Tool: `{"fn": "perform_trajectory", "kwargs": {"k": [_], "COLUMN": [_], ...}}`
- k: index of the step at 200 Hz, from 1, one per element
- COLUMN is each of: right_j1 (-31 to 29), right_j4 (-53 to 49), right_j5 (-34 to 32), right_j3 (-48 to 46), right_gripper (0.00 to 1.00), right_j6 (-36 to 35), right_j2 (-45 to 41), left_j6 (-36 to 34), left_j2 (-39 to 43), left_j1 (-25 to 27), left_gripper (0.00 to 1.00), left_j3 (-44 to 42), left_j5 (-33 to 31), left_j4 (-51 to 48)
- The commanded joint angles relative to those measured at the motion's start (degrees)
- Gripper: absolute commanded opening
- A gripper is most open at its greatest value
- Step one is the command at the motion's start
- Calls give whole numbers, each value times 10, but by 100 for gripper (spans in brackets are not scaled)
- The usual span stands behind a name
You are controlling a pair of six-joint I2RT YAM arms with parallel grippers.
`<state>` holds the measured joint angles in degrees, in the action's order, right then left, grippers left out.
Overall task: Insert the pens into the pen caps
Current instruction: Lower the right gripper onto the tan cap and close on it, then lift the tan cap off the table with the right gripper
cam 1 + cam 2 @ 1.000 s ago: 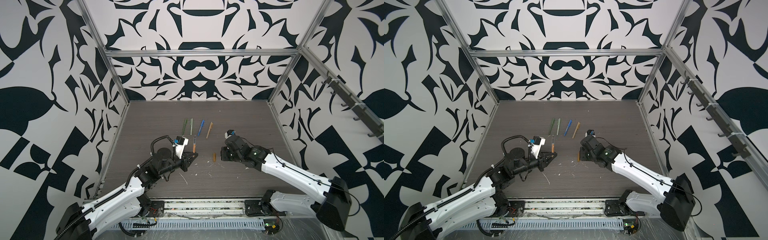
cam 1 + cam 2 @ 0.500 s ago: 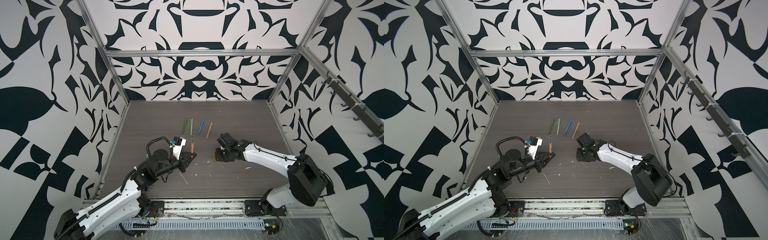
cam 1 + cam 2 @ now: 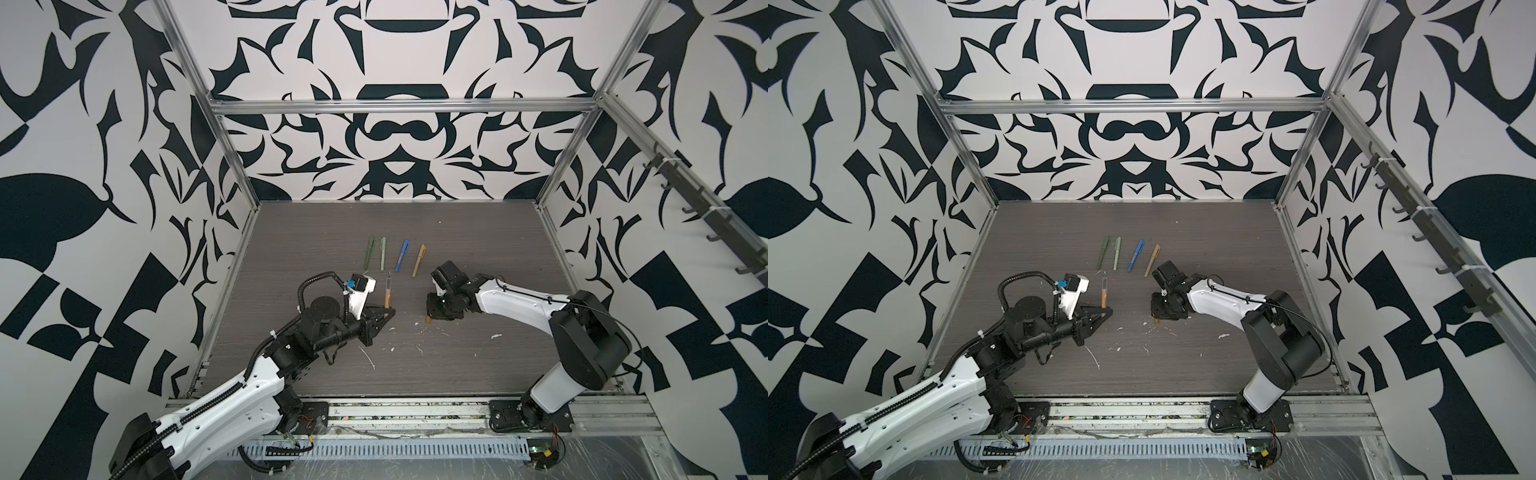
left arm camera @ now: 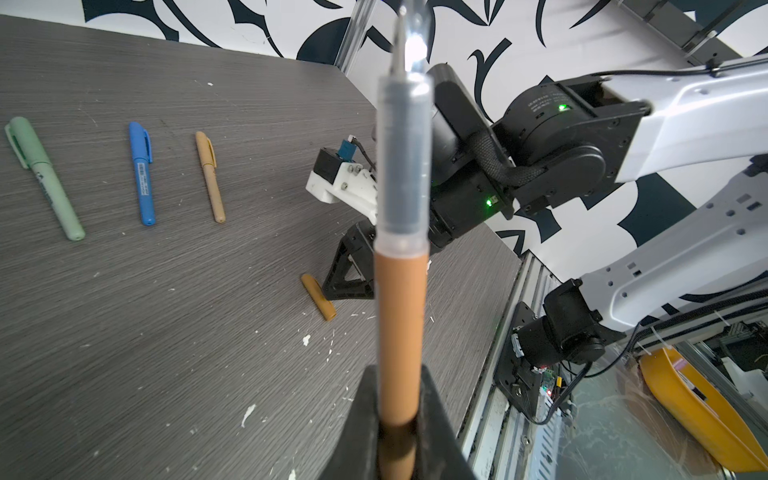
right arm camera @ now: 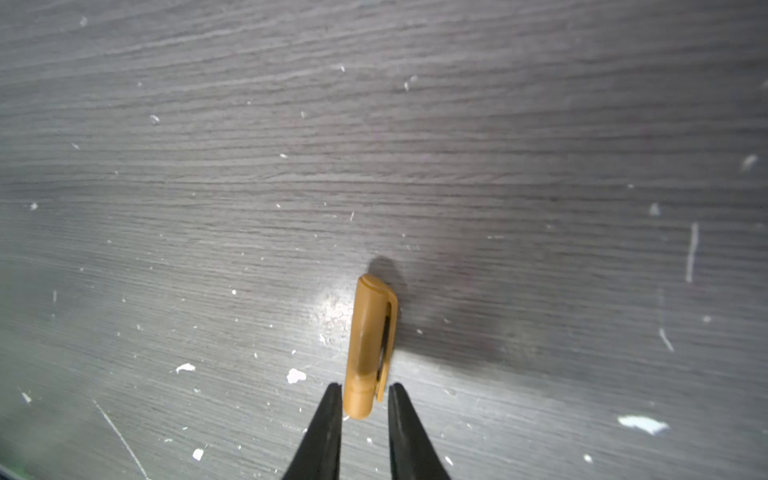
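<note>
Table top [image 5: 208, 166]: grey wood-grain laminate, matt, fine ridged texture, speckled with white flecks [image 5: 296, 375]. Orange-brown pen [image 4: 401, 324]: matt smooth plastic barrel, frosted translucent plastic grip section. Orange-brown cap [image 5: 368, 345]: smooth plastic, faint sheen. Blue pen [image 4: 141, 178]: smooth plastic, paper-like label on barrel. Right gripper [image 5: 365, 395] fingers [image 5: 320, 436]: black matt plastic. Right arm shell [image 4: 685, 108]: glossy white plastic. Frame rails [image 3: 399, 106]: bare metal, dull sheen. Walls [image 3: 124, 124]: matt printed panels.

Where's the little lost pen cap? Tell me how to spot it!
Look at the grey table, near its middle, where the right gripper points down. Between its black fingertips lies the orange-brown cap. It is short and stubby with a clip, all alone, unlike the long capped pens lined up farther back.
</note>
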<state>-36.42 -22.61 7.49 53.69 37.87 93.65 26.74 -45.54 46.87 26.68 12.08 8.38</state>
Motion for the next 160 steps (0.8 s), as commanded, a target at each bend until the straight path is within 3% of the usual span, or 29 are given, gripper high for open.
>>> {"fn": "perform_trajectory", "kwargs": {"k": [1, 160], "right_j1": [2, 7], "right_j4": [-2, -28], "right_j5": [-10, -31], "right_j3": [24, 48], "right_gripper": [24, 24], "right_j6": [-15, -43], "right_j2": [0, 73], "left_j6": [1, -3], "left_j2": [-2, -11], "left_j1": [-2, -2], "left_gripper": [7, 7], "left_j3": [23, 25], "left_j5": [15, 23], "left_j4": [7, 9]}}
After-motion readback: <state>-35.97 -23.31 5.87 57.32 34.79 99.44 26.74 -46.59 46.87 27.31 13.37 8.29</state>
